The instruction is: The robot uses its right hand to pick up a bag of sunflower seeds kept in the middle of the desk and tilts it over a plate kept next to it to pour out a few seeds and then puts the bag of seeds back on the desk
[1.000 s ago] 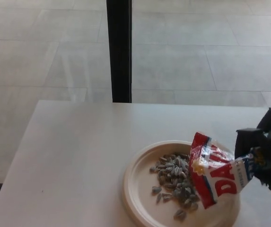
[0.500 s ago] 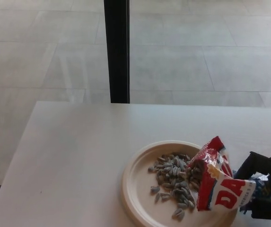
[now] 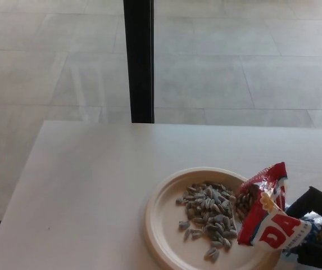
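Bag [image 3: 270, 225] pinched in R hand [image 3: 318, 236] fingers [image 3: 318, 201]; mouth over plate [image 3: 163, 225].

Plate [image 3: 163, 225] near desk [image 3: 87, 191] front edge, right of middle. Seeds [image 3: 208, 216] heaped on plate. Bag [image 3: 267, 216] over plate's right rim. Right hand [image 3: 321, 230] at bag's right, toward desk's right edge.

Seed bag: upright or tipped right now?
Tipped. The seed bag leans with its open mouth over the plate, held by the right hand.
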Robot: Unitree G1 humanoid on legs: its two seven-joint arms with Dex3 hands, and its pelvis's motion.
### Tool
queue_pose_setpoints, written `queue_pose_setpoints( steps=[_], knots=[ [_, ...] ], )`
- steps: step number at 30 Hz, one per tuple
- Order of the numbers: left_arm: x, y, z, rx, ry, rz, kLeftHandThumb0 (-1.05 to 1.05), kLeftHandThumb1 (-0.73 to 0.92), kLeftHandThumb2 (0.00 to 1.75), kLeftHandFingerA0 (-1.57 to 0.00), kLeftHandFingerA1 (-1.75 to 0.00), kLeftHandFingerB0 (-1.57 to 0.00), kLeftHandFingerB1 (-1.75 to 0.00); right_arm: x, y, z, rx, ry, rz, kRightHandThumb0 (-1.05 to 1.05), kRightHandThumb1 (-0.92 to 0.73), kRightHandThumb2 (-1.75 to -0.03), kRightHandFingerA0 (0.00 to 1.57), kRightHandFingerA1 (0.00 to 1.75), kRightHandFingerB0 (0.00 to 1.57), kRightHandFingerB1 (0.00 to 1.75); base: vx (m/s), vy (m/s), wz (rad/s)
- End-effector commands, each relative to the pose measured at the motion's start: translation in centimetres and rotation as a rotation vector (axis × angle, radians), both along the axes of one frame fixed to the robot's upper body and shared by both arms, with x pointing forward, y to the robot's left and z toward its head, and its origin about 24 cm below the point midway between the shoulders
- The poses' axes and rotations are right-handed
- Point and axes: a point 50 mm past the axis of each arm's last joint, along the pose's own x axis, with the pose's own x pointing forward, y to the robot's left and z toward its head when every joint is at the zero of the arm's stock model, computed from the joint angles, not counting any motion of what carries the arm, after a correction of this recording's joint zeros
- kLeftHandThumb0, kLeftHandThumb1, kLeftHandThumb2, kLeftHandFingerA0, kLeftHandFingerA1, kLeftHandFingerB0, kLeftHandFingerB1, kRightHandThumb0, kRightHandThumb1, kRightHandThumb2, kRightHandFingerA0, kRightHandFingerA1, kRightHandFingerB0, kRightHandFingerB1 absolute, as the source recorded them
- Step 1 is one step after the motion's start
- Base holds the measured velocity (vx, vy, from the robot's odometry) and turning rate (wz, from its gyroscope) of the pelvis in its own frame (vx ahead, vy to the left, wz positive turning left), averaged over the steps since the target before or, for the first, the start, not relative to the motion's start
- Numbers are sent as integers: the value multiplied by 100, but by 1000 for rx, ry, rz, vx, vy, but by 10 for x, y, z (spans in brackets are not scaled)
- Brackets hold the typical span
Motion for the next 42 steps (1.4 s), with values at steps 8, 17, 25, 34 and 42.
queue_pose_setpoints(
  steps=[8, 17, 25, 34, 42],
  knots=[
    [0, 0, -1, 10, 16, 5, -82, 72, 63, -50, -49, -53, -38, -10, 4, -31, 81, 116, -30, -46, -76, -63, 69, 124, 26, 45, 0, 0, 0],
    [0, 0, 0, 14, -6, -8, -89, 60, 75, -51, -57, -52, -45, -18, 15, -55, 3, 306, 32, -104, -67, -96, 0, 15, 0, 0, 0, 0, 0],
    [-4, -1, 0, 11, -4, 9, -90, 60, 76, -49, -57, -51, -43, -22, 12, -59, 5, 331, 44, -105, -64, -94, 0, 11, 0, 1, 0, 0, 0],
    [-7, -4, -2, 5, 13, 17, -80, 72, 63, -48, -50, -51, -38, -31, -3, -56, -1, 348, 74, -105, -64, -100, 0, 16, 0, 7, 0, 0, 0],
    [-7, -3, -2, 8, 7, 25, -79, 73, 63, -50, -50, -51, -39, -30, -19, -34, -45, 313, 156, -101, -72, -62, 0, 0, 0, 0, 0, 0, 0]
  ],
)
